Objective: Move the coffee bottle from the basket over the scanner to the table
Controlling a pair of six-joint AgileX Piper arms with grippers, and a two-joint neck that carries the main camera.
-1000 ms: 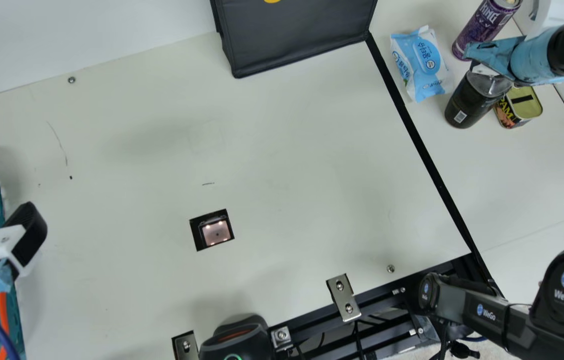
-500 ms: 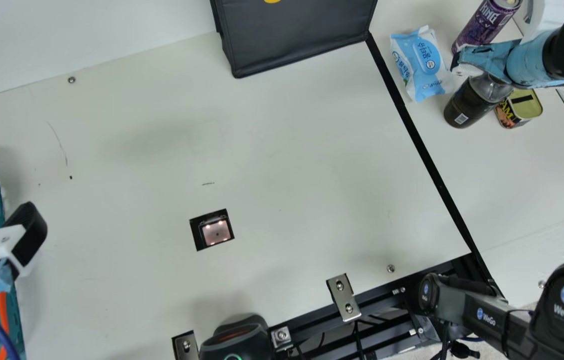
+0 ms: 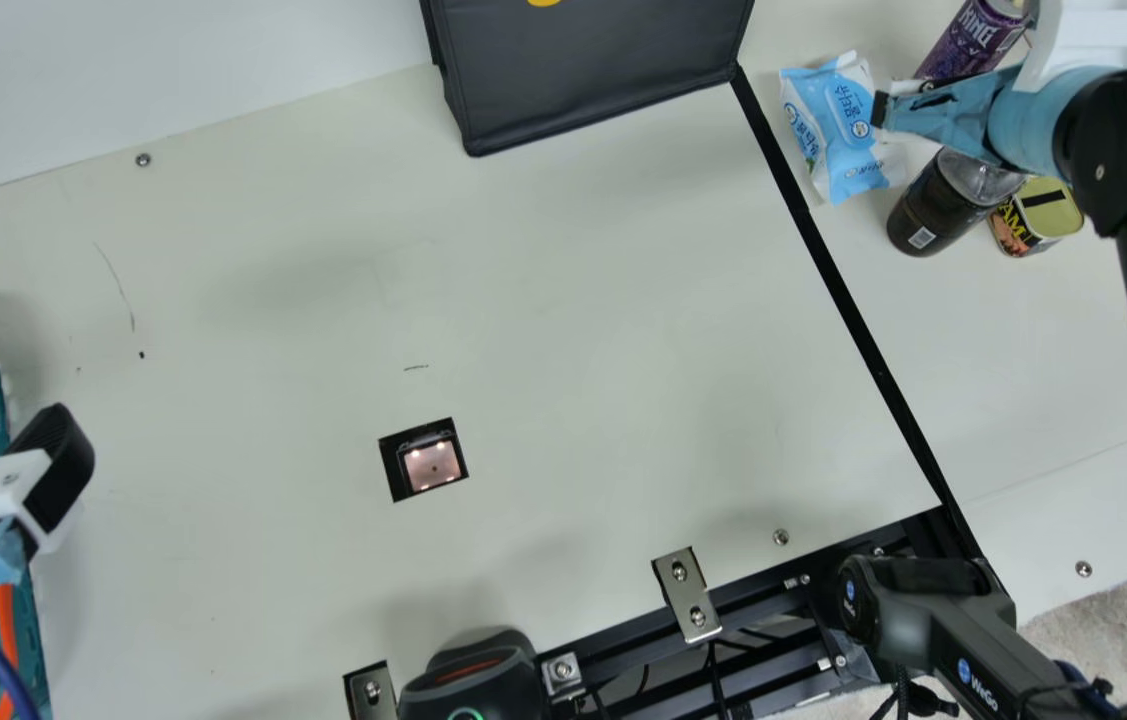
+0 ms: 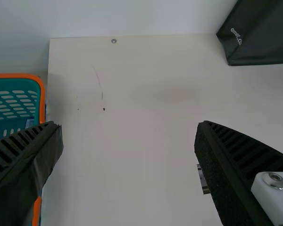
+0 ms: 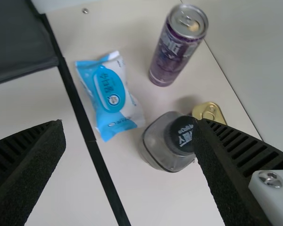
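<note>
- Bottle (image 3: 935,212) stands on the table (image 3: 1043,340), far right, beside the wipes (image 3: 841,130).
- Left gripper (image 4: 128,125) and right gripper (image 5: 129,123): wide, empty.
- Likely smooth, stiffish, weighty if full; grip well below the cap (image 5: 179,135).

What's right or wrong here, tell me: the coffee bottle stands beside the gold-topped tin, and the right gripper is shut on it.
Wrong on one point: the right gripper is open, its fingers apart, as the right wrist view shows. The coffee bottle does stand beside the gold-topped tin.
</note>
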